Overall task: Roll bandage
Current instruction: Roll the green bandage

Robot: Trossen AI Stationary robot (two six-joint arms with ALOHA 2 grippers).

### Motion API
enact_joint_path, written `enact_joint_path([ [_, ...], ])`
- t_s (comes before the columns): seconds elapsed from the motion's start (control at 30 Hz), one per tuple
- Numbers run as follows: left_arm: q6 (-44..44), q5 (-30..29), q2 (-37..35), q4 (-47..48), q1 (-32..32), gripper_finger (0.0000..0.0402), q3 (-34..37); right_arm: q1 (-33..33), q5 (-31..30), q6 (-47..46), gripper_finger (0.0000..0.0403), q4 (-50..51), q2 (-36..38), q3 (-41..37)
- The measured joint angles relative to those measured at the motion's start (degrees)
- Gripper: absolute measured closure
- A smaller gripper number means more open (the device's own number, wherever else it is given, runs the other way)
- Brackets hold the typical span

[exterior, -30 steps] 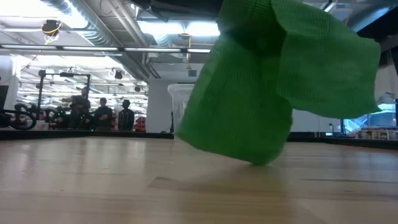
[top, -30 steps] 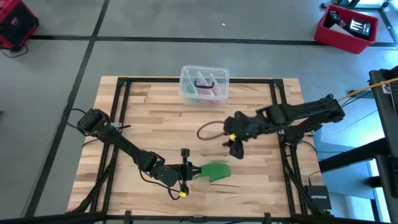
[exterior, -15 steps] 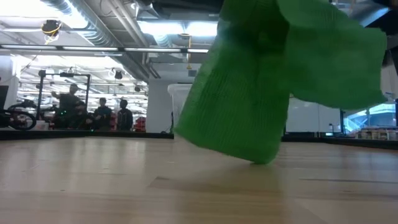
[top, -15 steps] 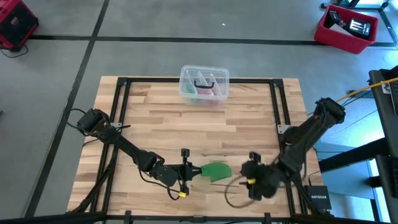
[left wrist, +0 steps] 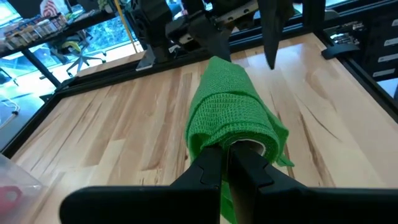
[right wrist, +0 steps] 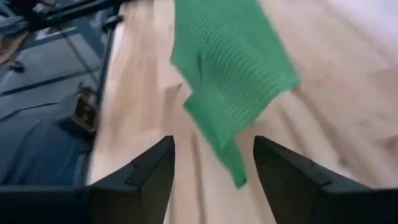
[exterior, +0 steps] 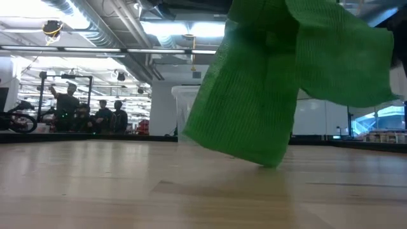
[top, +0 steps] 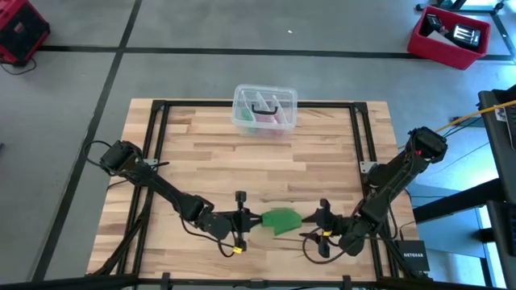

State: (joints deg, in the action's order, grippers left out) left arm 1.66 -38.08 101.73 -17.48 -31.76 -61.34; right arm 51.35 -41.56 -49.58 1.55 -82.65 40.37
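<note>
The green bandage [top: 280,220] is a loosely wound bundle near the table's near edge, held above the wood; it fills the low view [exterior: 280,83]. My left gripper [top: 241,222] is shut on its left end and points toward the table's right. My right gripper [top: 322,219] is open, just right of the bandage and facing it. In the right wrist view the bandage [right wrist: 227,68] lies ahead of the spread fingers, and a loose flap [right wrist: 235,163] hangs between them without touching them. My left gripper holds the bandage by its near end [left wrist: 233,134], where the windings wrap over the fingertips [left wrist: 210,163]. The fingers come in level from the table's left and lie along the bundle. The bundle sticks out ahead of them; its lowest corner [exterior: 272,162] hangs close to the wood.
A clear plastic box [top: 264,109] with pink and dark items stands at the table's far edge. Black frame rails [top: 360,137] run along the table's sides. Bare wood lies between the box and the grippers. People stand in the room beyond the table [exterior: 82,114].
My right gripper has swung from the table's middle toward the near right corner, then moved left toward the bandage, and now faces its free end. The bandage has stayed in my left gripper, about where it was.
</note>
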Motion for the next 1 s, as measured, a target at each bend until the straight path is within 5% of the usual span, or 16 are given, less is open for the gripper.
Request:
enact_joint_path([
  [0.23,-0.4,0.0,0.0,-0.2,0.1,0.04,0.0,-0.5,-1.9,2.9,0.0202,-2.1,-0.7,0.0],
  [0.57,0.7,0.0,0.0,-1.3,0.1,0.04,0.0,-0.9,3.5,10.4,0.0391,-10.5,-3.4,1.1],
  [0.83,0.7,0.0,0.0,-1.2,0.3,0.04,0.0,0.0,2.7,27.8,0.0394,-6.4,0.1,13.9],
  [1.0,0.7,0.0,0.0,-1.4,0.3,0.04,0.0,0.0,-6.6,38.1,0.039,1.1,1.5,22.7],
])
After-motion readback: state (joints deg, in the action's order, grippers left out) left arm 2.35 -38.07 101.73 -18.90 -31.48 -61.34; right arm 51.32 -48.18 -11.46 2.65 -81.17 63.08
